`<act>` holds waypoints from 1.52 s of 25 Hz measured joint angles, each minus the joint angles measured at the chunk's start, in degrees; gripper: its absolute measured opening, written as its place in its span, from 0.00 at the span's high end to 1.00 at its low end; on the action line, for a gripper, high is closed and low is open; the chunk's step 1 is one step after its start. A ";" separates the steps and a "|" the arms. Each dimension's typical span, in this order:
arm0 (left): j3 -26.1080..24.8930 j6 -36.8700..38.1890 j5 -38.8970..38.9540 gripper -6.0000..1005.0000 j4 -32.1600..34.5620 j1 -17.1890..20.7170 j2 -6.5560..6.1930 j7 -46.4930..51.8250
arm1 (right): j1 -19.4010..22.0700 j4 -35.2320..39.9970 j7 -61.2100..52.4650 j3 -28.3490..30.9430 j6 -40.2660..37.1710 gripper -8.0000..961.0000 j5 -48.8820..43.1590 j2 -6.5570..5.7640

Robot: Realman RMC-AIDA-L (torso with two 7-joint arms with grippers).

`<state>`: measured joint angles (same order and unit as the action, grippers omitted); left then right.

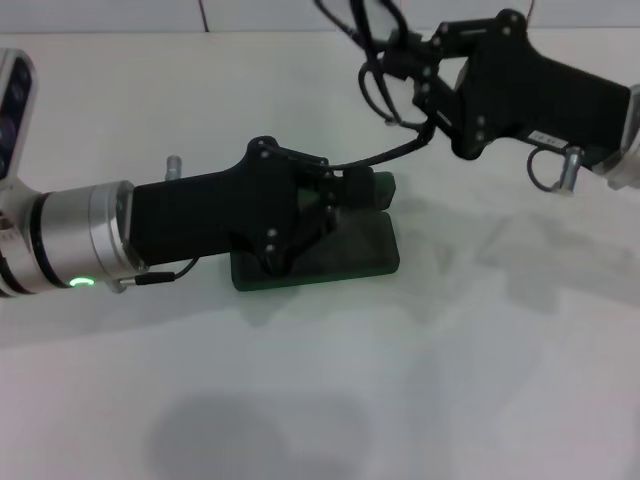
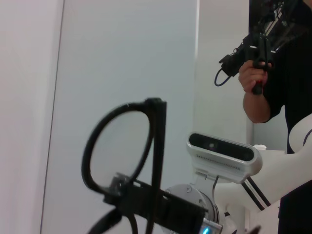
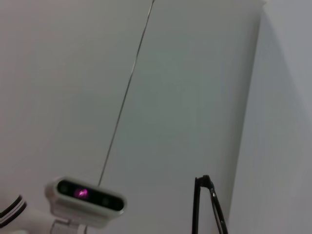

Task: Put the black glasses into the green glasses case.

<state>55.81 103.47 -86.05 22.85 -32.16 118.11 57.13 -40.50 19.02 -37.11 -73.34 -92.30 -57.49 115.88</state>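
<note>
Head view: the green glasses case [image 1: 350,262] is seen lying open on the white table [image 1: 480,380], near the middle, its upright lid edge visible beside the left gripper [image 1: 352,190]. The left gripper is stretched over the case and covers much of it; its fingers are bunched at the lid end, but whether they are clamped on the case cannot be told. The right gripper [image 1: 395,62] is held raised at the far side of the table, well apart from the case, closed on the black glasses [image 1: 378,75] — frame and lenses are hung from its tip, one temple arm trailing down toward the case. Left wrist view: the black glasses [image 2: 119,146] are shown close up, one rounded lens and a temple seen against a pale wall, with the right arm's wrist camera behind. Right wrist view: only a thin piece of the frame is caught at the edge — nothing of the case.
</note>
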 joint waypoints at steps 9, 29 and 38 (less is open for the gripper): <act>0.00 0.05 0.01 0.94 0.01 -0.01 -0.05 0.00 | -0.46 0.52 0.33 -3.16 1.74 0.93 -1.27 -0.13; 0.01 0.04 0.10 0.94 0.28 -0.10 -0.25 0.00 | -0.38 1.70 1.92 -7.92 5.52 0.93 -4.49 0.21; 0.00 -0.03 0.10 0.94 0.16 0.11 -0.26 0.01 | 0.32 2.57 2.06 -8.12 7.31 0.93 -4.08 0.31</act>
<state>55.81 103.43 -85.95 23.01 -32.05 117.85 57.14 -40.18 21.59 -35.05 -81.46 -84.99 -61.58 116.19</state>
